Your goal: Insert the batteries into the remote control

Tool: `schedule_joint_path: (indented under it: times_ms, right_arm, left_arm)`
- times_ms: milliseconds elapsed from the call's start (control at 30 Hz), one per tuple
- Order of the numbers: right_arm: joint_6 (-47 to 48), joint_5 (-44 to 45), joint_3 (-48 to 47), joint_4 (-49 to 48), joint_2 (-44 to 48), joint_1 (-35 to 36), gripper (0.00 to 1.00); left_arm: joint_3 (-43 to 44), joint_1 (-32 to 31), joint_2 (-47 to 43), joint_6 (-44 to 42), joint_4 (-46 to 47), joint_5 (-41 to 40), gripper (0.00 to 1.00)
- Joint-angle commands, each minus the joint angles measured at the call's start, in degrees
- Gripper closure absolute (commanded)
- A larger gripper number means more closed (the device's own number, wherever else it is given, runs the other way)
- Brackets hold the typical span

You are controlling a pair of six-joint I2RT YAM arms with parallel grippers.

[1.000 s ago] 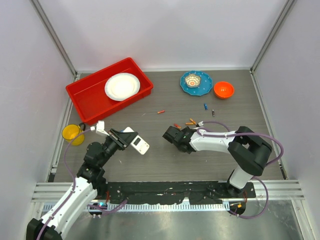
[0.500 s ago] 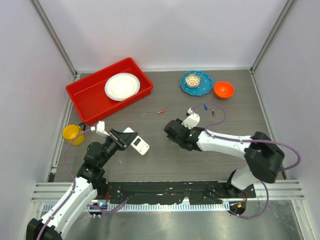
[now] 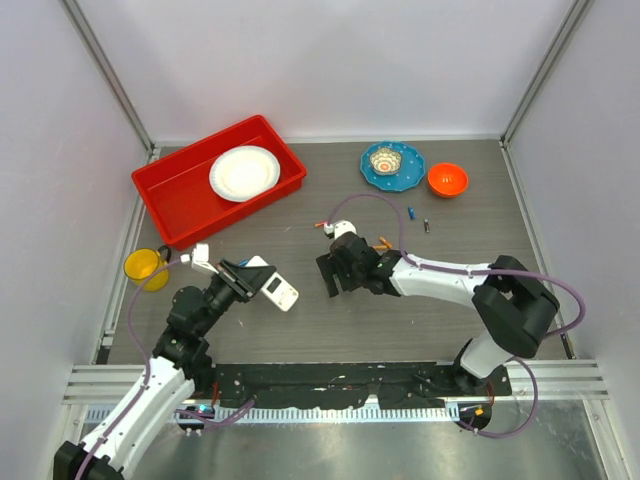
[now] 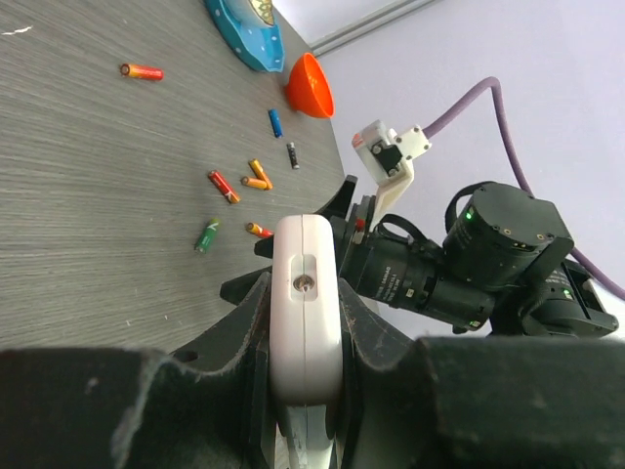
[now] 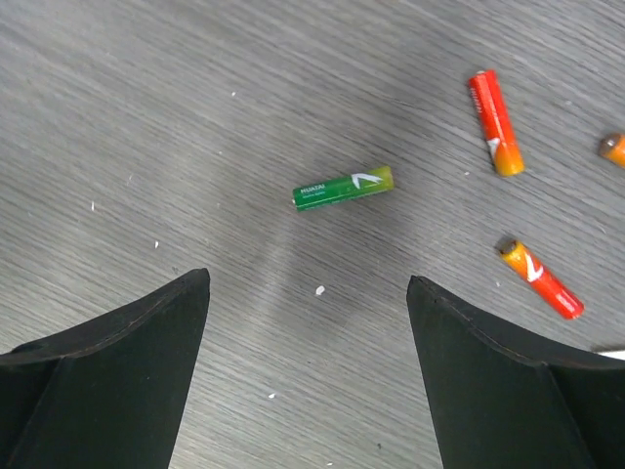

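Grasping white remote control (image 4: 306, 293) in left gripper (image 4: 306, 327); holding right gripper (image 5: 308, 288) released wide, empty, just at six o'clock of a green battery (image 5: 344, 187).

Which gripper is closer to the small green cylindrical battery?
Right. The right gripper hangs open over the green battery; the left gripper sits apart, clamped on the white remote control.

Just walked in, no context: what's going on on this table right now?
The left gripper holds the white remote, jaws shut on its sides. The right gripper hovers over the table with its jaws open and empty. Loose batteries lie below it: a green battery just ahead of the gap, and red-orange batteries off to one side. None has been picked up.
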State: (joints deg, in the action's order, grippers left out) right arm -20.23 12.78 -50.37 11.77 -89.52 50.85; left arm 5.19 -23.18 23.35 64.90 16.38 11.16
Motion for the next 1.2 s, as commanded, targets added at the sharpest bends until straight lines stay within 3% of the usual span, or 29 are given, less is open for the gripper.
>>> schedule_joint_path:
  times_ms: [0,333,1167]
  right_arm:
    - [8.5,-3.5,-2.0,-4.5,-1.1,-0.9,0.13]
    - [13.7,-5.1,-4.1,-4.9,-7.1,-2.7,0.21]
    - [16.1,-7.5,-3.2,-5.8,-9.8,-5.0,0.35]
  left_arm:
    - [0.4,-0.1,-0.9,-1.4,0.8,1.2,1.0]
    - [0.5,-0.1,0.1,-2.0,1.2,1.7,1.0]
    - [0.0,-0.1,1.3,-2.2,1.9,1.3,1.0]
